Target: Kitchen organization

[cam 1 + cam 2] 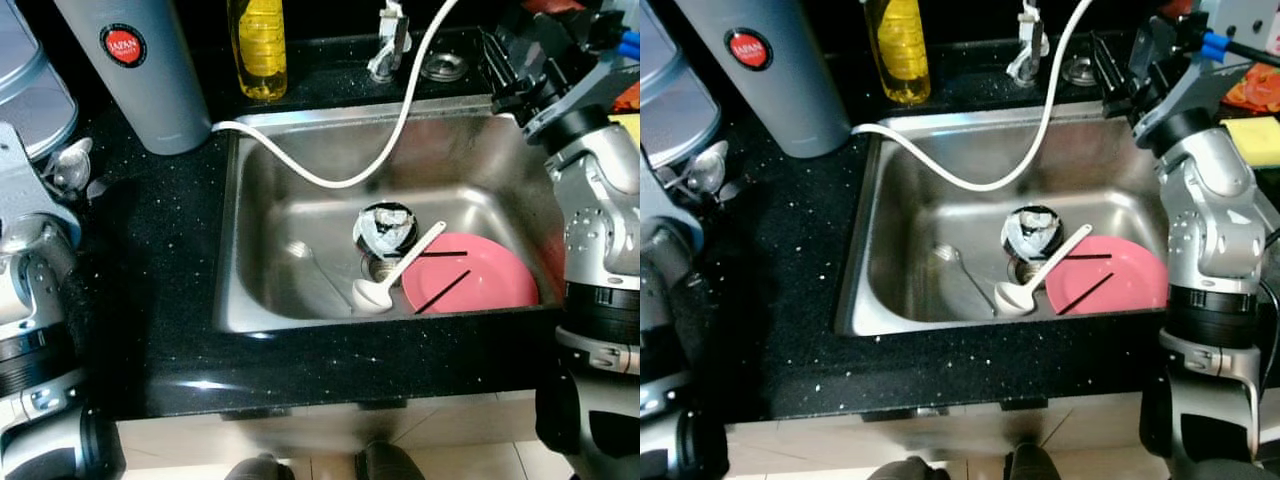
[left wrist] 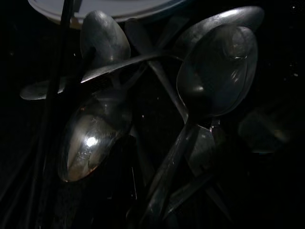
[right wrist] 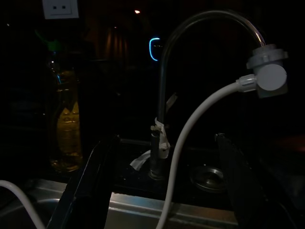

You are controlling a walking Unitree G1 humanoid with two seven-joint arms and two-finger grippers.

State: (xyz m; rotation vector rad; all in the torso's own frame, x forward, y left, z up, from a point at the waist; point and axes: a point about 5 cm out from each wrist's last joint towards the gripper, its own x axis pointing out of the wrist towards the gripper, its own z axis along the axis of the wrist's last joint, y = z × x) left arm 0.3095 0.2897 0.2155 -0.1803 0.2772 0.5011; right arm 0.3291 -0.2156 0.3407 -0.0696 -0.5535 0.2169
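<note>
- As we look down from the head, we see a steel sink (image 1: pixel 250 290) set in a black speckled counter (image 1: pixel 150 300); in its basin lies a pink plate (image 1: pixel 490 285) at the right, with two dark thin sticks (image 1: pixel 445 290) across it, which we cannot identify.
- A white ladle (image 1: pixel 385 285) rests with its bowl on the sink floor and its handle leaning up over the plate's edge; just behind it sits the drain strainer (image 1: pixel 385 228); a metal fork (image 1: pixel 320 270) lies to the left of the ladle.
- A white hose (image 1: pixel 390 140) runs from the tap (image 3: pixel 164 86) down across the back of the sink and onto the counter beside a grey cylinder (image 1: pixel 140 70); a yellow bottle (image 1: pixel 258 45) stands next to it.
- Our right gripper (image 1: pixel 1118 75) hovers above the sink's back right corner, pointing at the tap; its fingers (image 3: pixel 90 186) stand apart, with nothing between them.
- Our left arm is at the counter's left edge, near a heap of metal spoons (image 2: pixel 205 76); we cannot tell how the left gripper's fingers stand.
</note>
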